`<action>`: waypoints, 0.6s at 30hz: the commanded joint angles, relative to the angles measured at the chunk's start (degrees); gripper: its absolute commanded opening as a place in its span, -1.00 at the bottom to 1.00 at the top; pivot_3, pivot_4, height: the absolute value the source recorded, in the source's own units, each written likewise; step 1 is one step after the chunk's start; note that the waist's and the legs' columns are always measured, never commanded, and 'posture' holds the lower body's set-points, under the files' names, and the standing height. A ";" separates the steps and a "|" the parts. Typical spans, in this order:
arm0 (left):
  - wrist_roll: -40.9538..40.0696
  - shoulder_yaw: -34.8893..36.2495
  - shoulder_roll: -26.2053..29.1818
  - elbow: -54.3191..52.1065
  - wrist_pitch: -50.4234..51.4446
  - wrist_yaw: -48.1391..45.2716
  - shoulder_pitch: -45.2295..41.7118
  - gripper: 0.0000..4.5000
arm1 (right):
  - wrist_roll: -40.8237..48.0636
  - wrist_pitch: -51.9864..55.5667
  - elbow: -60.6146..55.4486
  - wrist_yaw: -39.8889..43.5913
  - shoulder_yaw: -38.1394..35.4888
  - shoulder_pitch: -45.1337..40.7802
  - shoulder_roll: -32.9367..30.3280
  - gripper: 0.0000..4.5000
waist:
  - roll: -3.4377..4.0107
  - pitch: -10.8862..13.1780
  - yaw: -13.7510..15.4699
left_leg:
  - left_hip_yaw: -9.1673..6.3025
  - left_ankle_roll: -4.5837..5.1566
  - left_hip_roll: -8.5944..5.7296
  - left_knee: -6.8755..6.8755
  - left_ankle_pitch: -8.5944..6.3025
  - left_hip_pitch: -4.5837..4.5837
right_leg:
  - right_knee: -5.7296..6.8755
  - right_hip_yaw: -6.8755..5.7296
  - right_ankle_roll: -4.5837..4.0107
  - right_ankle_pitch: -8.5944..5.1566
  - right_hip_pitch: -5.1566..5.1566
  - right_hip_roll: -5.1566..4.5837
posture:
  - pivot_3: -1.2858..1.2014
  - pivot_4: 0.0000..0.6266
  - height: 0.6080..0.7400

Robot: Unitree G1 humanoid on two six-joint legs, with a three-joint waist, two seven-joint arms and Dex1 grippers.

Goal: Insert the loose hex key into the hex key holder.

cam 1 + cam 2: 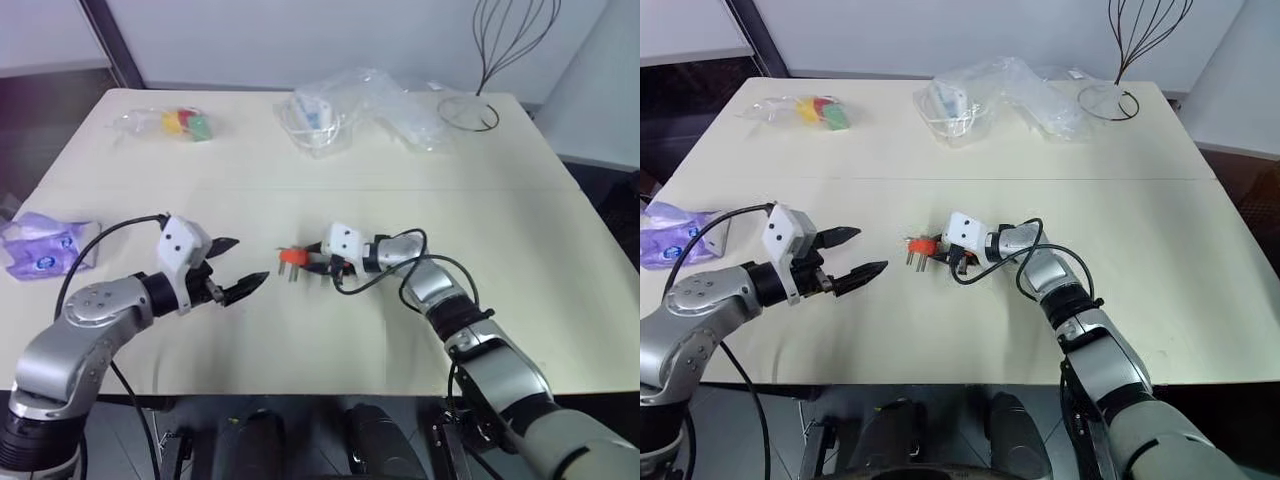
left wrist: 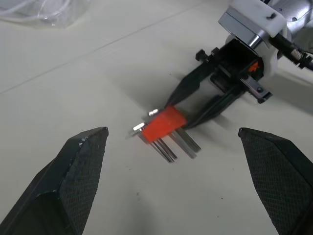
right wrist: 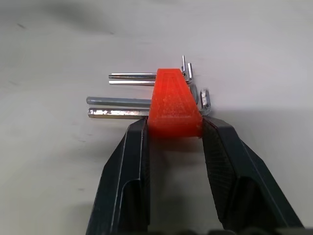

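The hex key holder (image 3: 173, 110) is a small orange-red block held just above the cream table (image 1: 300, 340) near its middle, with several short metal keys sticking out of it. My right gripper (image 1: 308, 262) comes in low from the right and is shut on the block, one black finger pressed to each side. My left gripper (image 1: 247, 260) hovers open a short way left of the holder (image 1: 292, 257), its fingertips (image 2: 88, 147) spread wide and pointing at it. I cannot pick out the loose hex key apart from the keys in the block.
A clear bag of red, yellow and green pieces (image 1: 185, 123) lies at the back left. Crumpled clear plastic bags (image 1: 350, 110) sit at the back middle, a black wire stand (image 1: 470, 112) at the back right. A purple packet (image 1: 45, 245) rests at the left edge.
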 commanded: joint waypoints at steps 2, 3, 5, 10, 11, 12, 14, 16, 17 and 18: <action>-2.46 1.47 -0.73 0.71 -0.20 -1.27 -3.52 1.00 | -5.98 -9.56 -10.37 -7.93 -1.65 1.23 -5.62 -0.57 | 0.00 0.01 0.01 | 0.01 0.00 -0.02 0.01 0.00 -0.02 | -0.01 -0.01 0.00 0.00 -0.01 -0.02 | 0.03 -0.52 1.00; -3.05 1.34 -0.94 1.34 -0.05 -1.73 -4.53 1.00 | -6.93 -11.16 -12.97 -8.40 -1.72 1.69 -7.30 -0.57 | 0.00 0.01 -0.03 | 0.01 0.00 -0.02 0.01 0.00 -0.04 | -0.02 0.00 0.01 0.00 -0.03 -0.02 | 0.03 -0.52 1.00; -4.09 0.85 -1.49 2.98 0.14 -2.84 -7.07 1.00 | -7.99 -13.44 -17.72 -9.30 -2.27 2.29 -10.18 -0.57 | 0.00 0.01 -0.10 | 0.02 0.00 -0.02 0.00 0.00 -0.03 | -0.02 0.00 0.01 0.00 -0.04 0.00 | 0.03 -0.52 1.00; -10.09 0.95 -4.57 8.29 2.98 -5.58 -15.89 1.00 | -13.51 -24.26 -25.91 -12.87 -3.44 1.36 -17.80 -0.57 | -0.04 0.00 -0.08 | 0.03 0.00 -0.02 0.00 0.00 -0.03 | 0.00 0.00 0.01 0.00 -0.05 0.03 | 0.03 -0.52 1.00; -11.77 1.08 -5.21 9.50 4.11 -6.16 -17.73 1.00 | -14.69 -26.96 -26.57 -14.58 -4.00 0.70 -18.74 -0.57 | -0.03 0.01 -0.09 | 0.02 0.00 -0.02 0.01 0.00 -0.03 | -0.01 0.00 0.01 0.00 -0.04 0.05 | 0.03 -0.52 1.00; -13.08 1.15 -5.56 10.36 5.09 -6.75 -19.10 1.00 | -15.56 -29.22 -27.03 -16.38 -4.58 0.15 -19.19 -0.57 | -0.02 0.01 -0.09 | 0.03 0.00 -0.02 0.02 0.00 -0.03 | -0.01 0.00 0.01 0.00 -0.03 0.04 | 0.03 -0.52 1.00; -15.48 1.04 -5.98 11.88 7.17 -8.00 -21.48 1.00 | -16.29 -32.20 -27.75 -18.44 -5.31 -0.74 -19.96 -0.57 | -0.03 0.02 -0.28 | 0.04 0.00 -0.01 0.02 0.00 -0.02 | -0.01 0.01 0.01 0.00 -0.04 0.06 | 0.03 -0.52 1.00; -17.77 0.95 -6.74 13.46 9.02 -8.67 -24.02 1.00 | -16.71 -35.36 -28.09 -20.12 -5.94 -1.30 -20.57 -0.57 | -0.03 0.02 -0.22 | 0.05 0.00 0.01 0.00 0.00 -0.02 | 0.00 0.03 0.01 0.00 -0.06 0.08 | 0.03 -0.52 1.00; -18.78 0.90 -7.29 14.34 9.86 -8.77 -25.43 1.00 | -16.71 -36.52 -28.05 -20.61 -6.11 -1.52 -20.88 -0.57 | -0.03 0.02 -0.17 | 0.03 0.00 0.01 0.00 0.00 -0.02 | 0.00 0.02 0.01 0.00 -0.06 0.08 | 0.03 -0.52 1.00; -19.56 0.86 -7.69 14.99 10.56 -8.87 -26.49 1.00 | -16.56 -37.41 -28.05 -20.98 -6.16 -1.66 -21.13 -0.57 | -0.03 0.02 -0.14 | 0.03 0.00 0.01 0.00 0.00 -0.02 | 0.00 0.02 0.01 0.00 -0.06 0.08 | 0.03 -0.52 1.00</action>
